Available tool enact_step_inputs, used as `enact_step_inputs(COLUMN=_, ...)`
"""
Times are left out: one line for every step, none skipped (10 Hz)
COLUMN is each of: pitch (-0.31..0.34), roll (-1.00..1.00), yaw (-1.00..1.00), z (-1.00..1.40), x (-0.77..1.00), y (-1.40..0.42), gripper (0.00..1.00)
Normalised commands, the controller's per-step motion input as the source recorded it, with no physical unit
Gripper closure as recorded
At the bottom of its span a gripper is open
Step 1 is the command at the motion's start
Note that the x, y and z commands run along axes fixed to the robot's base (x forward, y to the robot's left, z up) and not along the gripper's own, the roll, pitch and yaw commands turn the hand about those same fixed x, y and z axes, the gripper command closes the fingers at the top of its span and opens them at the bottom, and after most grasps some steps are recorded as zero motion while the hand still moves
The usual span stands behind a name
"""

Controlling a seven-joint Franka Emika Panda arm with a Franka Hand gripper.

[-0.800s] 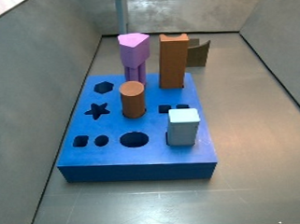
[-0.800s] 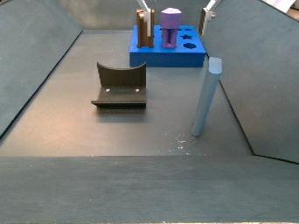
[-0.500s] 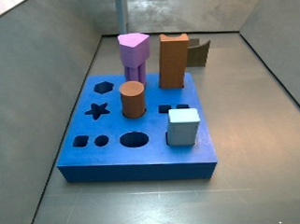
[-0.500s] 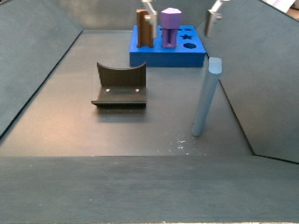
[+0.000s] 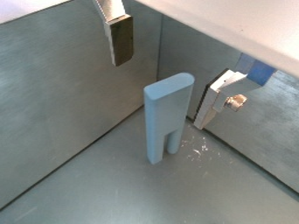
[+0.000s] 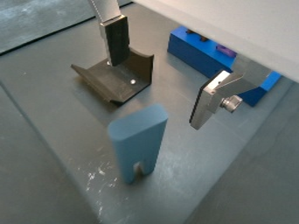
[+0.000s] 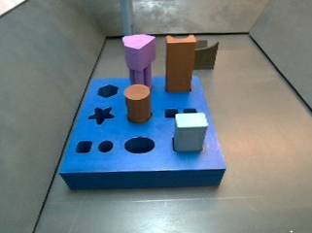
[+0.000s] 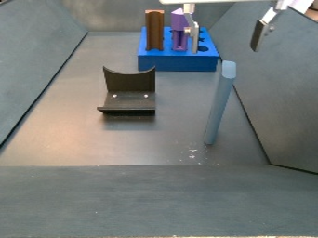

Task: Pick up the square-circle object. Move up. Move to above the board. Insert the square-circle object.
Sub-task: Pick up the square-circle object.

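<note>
A tall, slim, pale grey-blue peg stands upright on the dark grey floor, alone, near the right-hand wall in a side view. From the wrist it shows as two joined columns with a groove at the foot, and from nearly overhead as a rounded top.

The gripper hangs above the peg, wide open and holding nothing. In a side view its two fingers sit high in the frame, one in front of the board and the other out against the right wall, with the peg below and between them. In both wrist views the fingers are flat silver plates with dark pads, one beyond the peg and one just beside it, neither touching it (the peg stands clear in the gap).

The fixture, a dark bracket on a base plate, sits on the floor to the left of the peg, well apart.

The blue board lies at the far end of the floor from the peg. On it stand a purple peg, a tall brown block, a brown cylinder and a short pale-blue cube. Its open holes include a hexagon, a star and a circle.
</note>
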Motion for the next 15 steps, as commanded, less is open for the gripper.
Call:
enact_step_inputs(pitch=-0.087, roll=-0.27, yaw=-0.3, z=-0.17, x=0.03, y=0.37, gripper=0.0)
enact_step_inputs(pitch=-0.056, roll=-0.25, yaw=-0.28, z=-0.13, x=0.04, y=0.35, gripper=0.0)
enact_step_inputs(pitch=-0.037, roll=-0.23, yaw=-0.27, z=-0.17, x=0.13, y=0.3, gripper=0.0)
enact_step_inputs(pitch=-0.057, roll=-0.24, yaw=-0.28, z=-0.23, x=0.12, y=0.26, gripper=0.0)
enact_step_inputs(pitch=-0.096, roll=-0.25, yaw=-0.3, z=-0.29, x=0.07, y=0.23, gripper=0.0)
enact_step_inputs(pitch=-0.177, roll=-0.24, yaw=-0.22, z=-0.51, x=0.01, y=0.05, gripper=0.0)
enact_step_inputs(pitch=-0.164, roll=-0.13, yaw=-0.07, z=-0.53, x=0.0, y=-0.03, gripper=0.0)
enact_step_inputs(pitch=-0.14, roll=-0.13, yaw=-0.06, z=-0.46, x=0.0, y=0.0, gripper=0.0)
enact_step_inputs(pitch=-0.081, roll=-0.12, yaw=-0.07, z=-0.33, x=0.0, y=0.0, gripper=0.0)
enact_step_inputs(pitch=-0.037, roll=-0.09, yaw=-0.06, z=-0.25, x=0.0, y=0.0, gripper=0.0)
enact_step_inputs(pitch=0.0, roll=-0.08, yaw=-0.07, z=-0.2, x=0.03, y=0.0, gripper=0.0)
enact_step_inputs(pitch=0.0, roll=-0.07, yaw=-0.07, z=-0.14, x=0.04, y=0.0, gripper=0.0)
enact_step_inputs(pitch=0.0, roll=-0.1, yaw=-0.09, z=-0.22, x=0.03, y=0.0, gripper=0.0)
enact_step_inputs(pitch=0.0, roll=-0.08, yaw=-0.07, z=-0.23, x=0.04, y=0.0, gripper=0.0)
enact_step_inputs(pitch=-0.001, roll=-0.09, yaw=-0.07, z=-0.25, x=0.02, y=0.0, gripper=0.0)
